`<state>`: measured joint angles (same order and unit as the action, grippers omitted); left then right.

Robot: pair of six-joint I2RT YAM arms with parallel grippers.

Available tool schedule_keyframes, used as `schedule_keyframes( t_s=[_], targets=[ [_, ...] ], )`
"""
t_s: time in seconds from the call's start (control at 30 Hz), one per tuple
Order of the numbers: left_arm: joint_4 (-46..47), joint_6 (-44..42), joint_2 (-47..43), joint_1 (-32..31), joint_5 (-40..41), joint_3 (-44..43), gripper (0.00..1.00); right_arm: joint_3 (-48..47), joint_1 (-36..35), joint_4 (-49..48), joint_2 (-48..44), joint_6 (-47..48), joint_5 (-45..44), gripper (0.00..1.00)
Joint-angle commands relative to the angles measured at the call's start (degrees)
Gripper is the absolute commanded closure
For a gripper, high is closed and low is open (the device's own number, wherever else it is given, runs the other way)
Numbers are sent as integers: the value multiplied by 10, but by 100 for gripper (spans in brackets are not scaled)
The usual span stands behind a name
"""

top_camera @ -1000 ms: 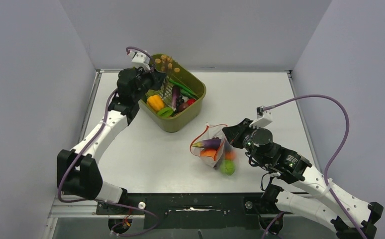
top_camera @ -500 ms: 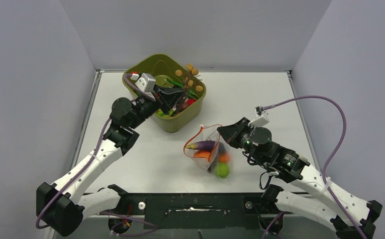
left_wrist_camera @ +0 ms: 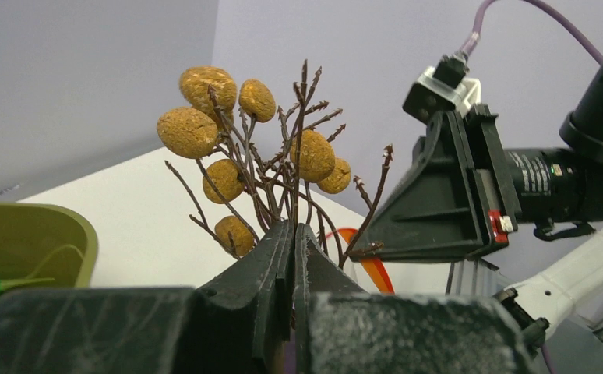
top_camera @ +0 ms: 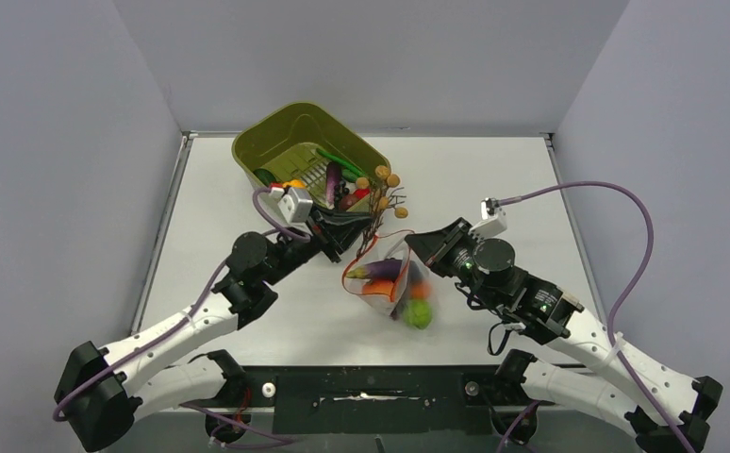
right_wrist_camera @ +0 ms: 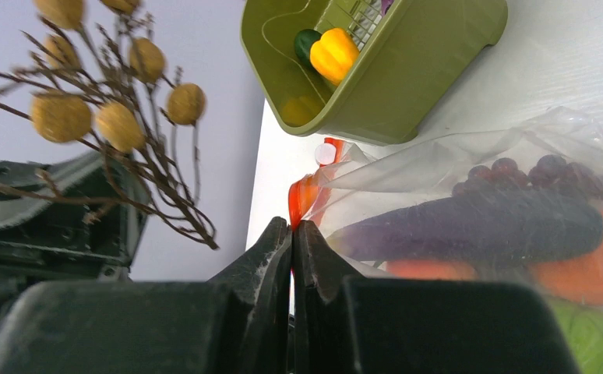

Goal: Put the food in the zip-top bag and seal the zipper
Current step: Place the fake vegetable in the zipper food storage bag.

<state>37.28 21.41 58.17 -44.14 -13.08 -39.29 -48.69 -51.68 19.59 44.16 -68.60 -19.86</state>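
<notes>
since a second ago the left gripper (top_camera: 347, 229) has been swung from the tub (top_camera: 276, 142) toward the zip-top bag (top_camera: 391, 288), jaws clamped on a berry sprig (top_camera: 380, 186). the right gripper (top_camera: 416, 247) is pinched shut on the bag's mouth by the zipper (right_wrist_camera: 302, 195), so it is held open above the table (top_camera: 503, 179). an eggplant (top_camera: 386, 272), grapes (right_wrist_camera: 532, 171), an orange fruit (top_camera: 420, 292) and a green fruit (top_camera: 419, 316) are seen inside; a yellow pepper (right_wrist_camera: 333, 53) and more food are left in the tub, and sealing is not yet done. the spreading twigs could be snagged at the mouth.
</notes>
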Motion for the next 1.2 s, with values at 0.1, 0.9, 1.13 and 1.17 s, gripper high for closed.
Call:
schedule_keyframes(
  t_s=[0.1,0.9,1.13,1.17],
  targets=[
    [123,-27,12,-84,123,49,100,-7,2,-79,-1,-21,-4,100],
    [94,-50,-67,-159,197,116,100,9,3,-76,-19,-26,-35,100],
    [-107,30,-112,-159,183,50,100,11,3,-70,-26,2,-40,100],
    [-140,44,-125,-159,183,41,100,15,3,-76,-28,18,-41,100]
  ],
)
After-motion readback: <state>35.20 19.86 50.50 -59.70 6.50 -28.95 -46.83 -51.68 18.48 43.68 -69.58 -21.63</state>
